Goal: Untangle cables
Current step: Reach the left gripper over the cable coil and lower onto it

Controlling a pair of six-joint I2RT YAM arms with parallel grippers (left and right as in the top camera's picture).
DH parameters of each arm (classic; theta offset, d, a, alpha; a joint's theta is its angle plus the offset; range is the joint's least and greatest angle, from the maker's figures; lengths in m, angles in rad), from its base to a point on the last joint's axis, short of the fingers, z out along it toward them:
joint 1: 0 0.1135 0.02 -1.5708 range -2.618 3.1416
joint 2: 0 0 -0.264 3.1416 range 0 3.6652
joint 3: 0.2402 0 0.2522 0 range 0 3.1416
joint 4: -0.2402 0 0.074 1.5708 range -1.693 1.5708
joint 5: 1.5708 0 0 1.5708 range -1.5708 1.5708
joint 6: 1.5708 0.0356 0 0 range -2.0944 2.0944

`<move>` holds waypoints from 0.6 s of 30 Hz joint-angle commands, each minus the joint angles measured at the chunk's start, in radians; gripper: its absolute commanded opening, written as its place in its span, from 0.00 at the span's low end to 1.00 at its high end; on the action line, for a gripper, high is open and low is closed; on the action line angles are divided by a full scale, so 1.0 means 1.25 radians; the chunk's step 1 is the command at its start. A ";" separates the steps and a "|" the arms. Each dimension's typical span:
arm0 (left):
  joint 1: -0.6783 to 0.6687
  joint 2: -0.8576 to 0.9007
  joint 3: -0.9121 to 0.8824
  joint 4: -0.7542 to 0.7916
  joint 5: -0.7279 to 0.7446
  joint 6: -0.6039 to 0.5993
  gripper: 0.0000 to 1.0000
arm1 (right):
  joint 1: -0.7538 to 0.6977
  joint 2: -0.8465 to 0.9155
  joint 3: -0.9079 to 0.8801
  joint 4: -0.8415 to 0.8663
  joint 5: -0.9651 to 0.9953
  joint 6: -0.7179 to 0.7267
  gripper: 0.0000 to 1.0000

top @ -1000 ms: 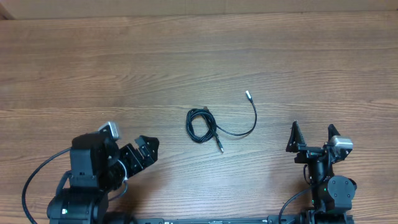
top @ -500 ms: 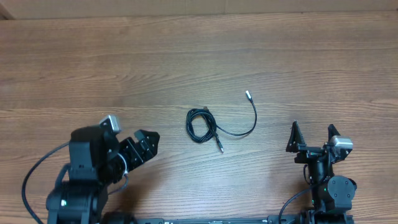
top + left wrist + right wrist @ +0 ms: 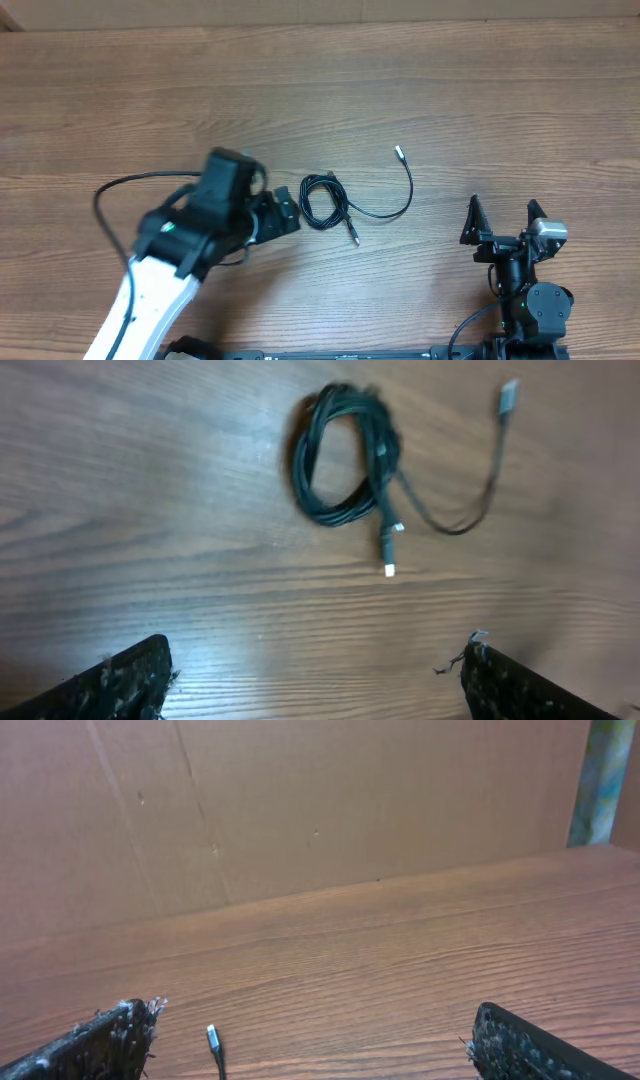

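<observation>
The cables lie mid-table as a small black coil with a loose tail curving right to a silvery tip; a second plug points toward the near edge. My left gripper is open just left of the coil, not touching it. In the left wrist view the coil lies ahead of the open left gripper, with bare wood between the fingers. My right gripper stands open at the lower right, apart from the cables. In its wrist view the right gripper is empty and the silvery tip lies near its left finger.
A brown cardboard wall borders the far side of the wooden table. The left arm's thick black cable loops over the table to the left of the arm.
The left arm has swung from the lower left corner up and right, bringing its open gripper next to the coil. The right arm and the cables have not moved.
</observation>
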 commanded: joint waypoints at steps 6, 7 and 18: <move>-0.070 0.165 0.017 0.034 -0.066 -0.136 0.83 | 0.004 -0.006 -0.009 0.004 0.008 0.003 1.00; -0.075 0.184 0.017 0.046 -0.062 -0.138 0.81 | 0.004 -0.006 -0.009 0.004 0.008 0.003 1.00; -0.099 0.394 0.017 0.146 -0.117 -0.151 0.74 | 0.004 -0.006 -0.009 0.004 0.008 0.003 1.00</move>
